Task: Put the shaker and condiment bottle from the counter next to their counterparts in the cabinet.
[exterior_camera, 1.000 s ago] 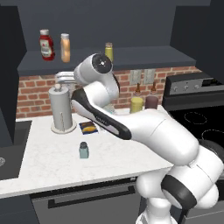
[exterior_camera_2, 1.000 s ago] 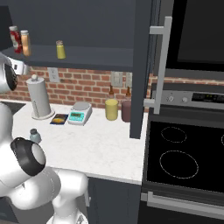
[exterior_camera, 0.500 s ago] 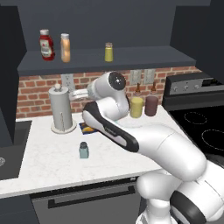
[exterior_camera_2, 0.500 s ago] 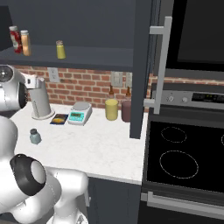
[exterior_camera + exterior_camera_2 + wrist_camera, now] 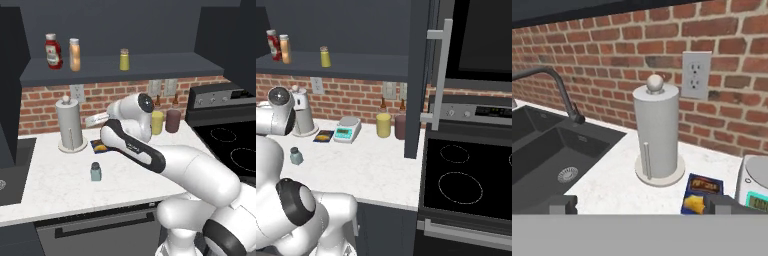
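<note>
Counter (image 5: 60,175) holds the shaker (image 5: 95,171) near its front; light, slick, grip its squat body. Gripper (image 5: 643,205) wide, empty.

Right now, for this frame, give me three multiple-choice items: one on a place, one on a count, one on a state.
1. Where does the shaker stand?
A. on the counter, in front of the paper towel holder
B. on the cabinet shelf
C. in the sink

2. How many containers stand on the cabinet shelf?
A. one
B. three
C. five

3. How is the gripper?
A. shut on the shaker
B. shut on nothing
C. open, holding nothing

Answers:
A: it sits on the white counter, nearer the front edge than the paper towel holder.
B: ketchup bottle, condiment bottle and yellow-green shaker.
C: the hand view shows the fingertips wide apart with nothing between them.
</note>
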